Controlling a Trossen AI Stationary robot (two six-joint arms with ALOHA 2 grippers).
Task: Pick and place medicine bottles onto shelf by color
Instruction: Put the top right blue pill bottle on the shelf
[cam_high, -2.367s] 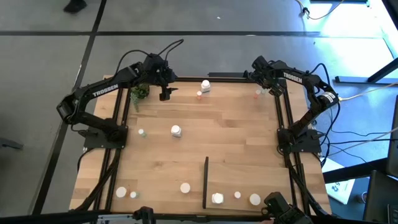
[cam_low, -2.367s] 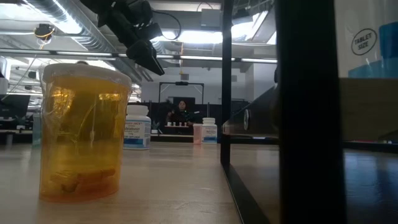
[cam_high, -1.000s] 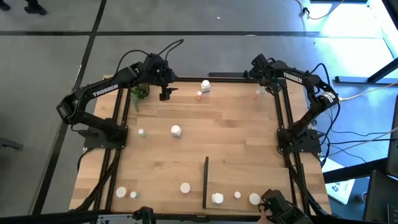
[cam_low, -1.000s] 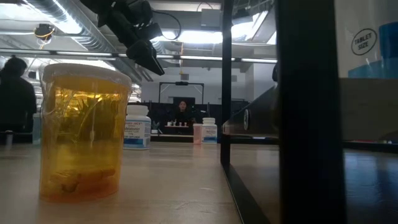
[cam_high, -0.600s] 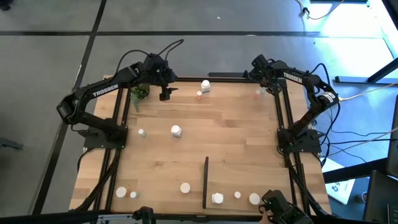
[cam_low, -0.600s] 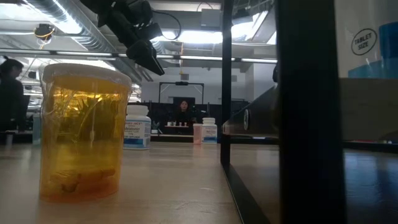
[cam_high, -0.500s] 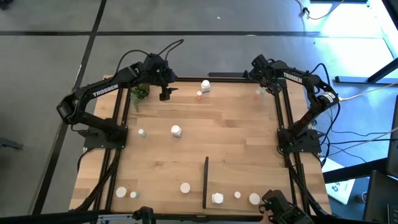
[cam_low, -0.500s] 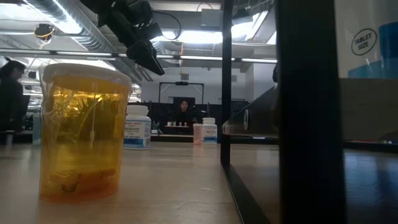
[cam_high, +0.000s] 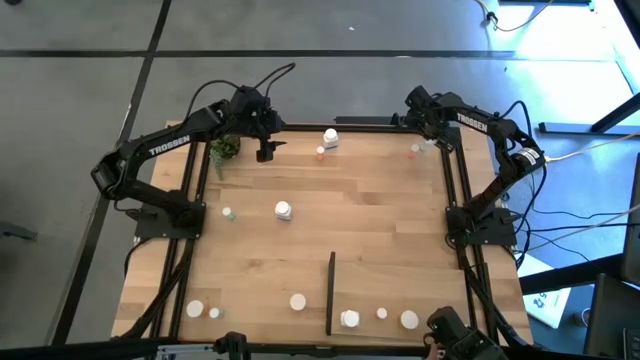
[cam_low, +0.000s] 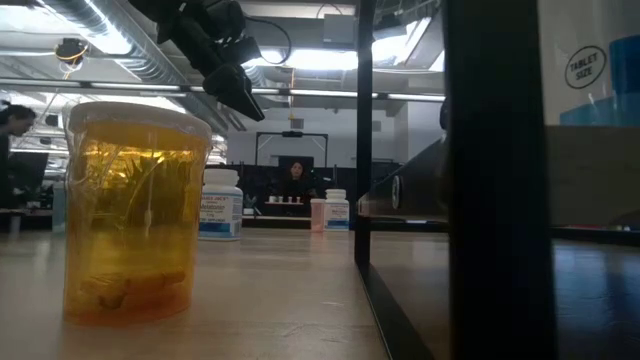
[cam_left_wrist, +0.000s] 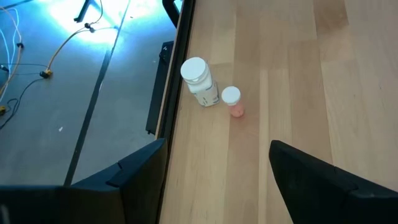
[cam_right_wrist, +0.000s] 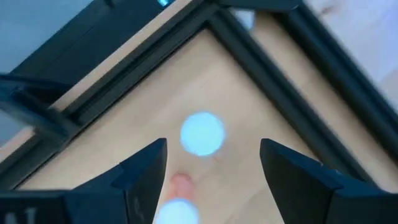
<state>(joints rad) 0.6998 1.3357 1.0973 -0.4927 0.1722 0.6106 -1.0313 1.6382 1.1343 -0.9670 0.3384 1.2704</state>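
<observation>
Small medicine bottles stand upright on the wooden tabletop. A white one (cam_high: 330, 138) and a pink one (cam_high: 321, 153) are at the far edge; both show in the left wrist view (cam_left_wrist: 199, 81) (cam_left_wrist: 232, 101). My left gripper (cam_high: 265, 150) (cam_left_wrist: 217, 168) hangs open above the far left, beside them, and touches nothing. My right gripper (cam_high: 428, 138) (cam_right_wrist: 211, 165) is open over the far right corner, above a white-capped bottle (cam_right_wrist: 202, 132) and a pinkish one (cam_high: 414, 150). The shelf panel (cam_high: 400, 295) lies near right, its black upright strip (cam_high: 330, 293) along its left edge.
A small green plant (cam_high: 224, 150) stands at the far left. More bottles stand mid-table (cam_high: 283, 210) (cam_high: 228, 213) and along the near edge (cam_high: 297, 301) (cam_high: 349, 319) (cam_high: 409, 320). An amber bottle (cam_low: 135, 210) stands close to the low camera. Black frame rails (cam_high: 455, 200) border the table.
Neither gripper has visibly moved or changed its opening. In the low view a person far behind the table's left has gone leftward, almost out of the picture.
</observation>
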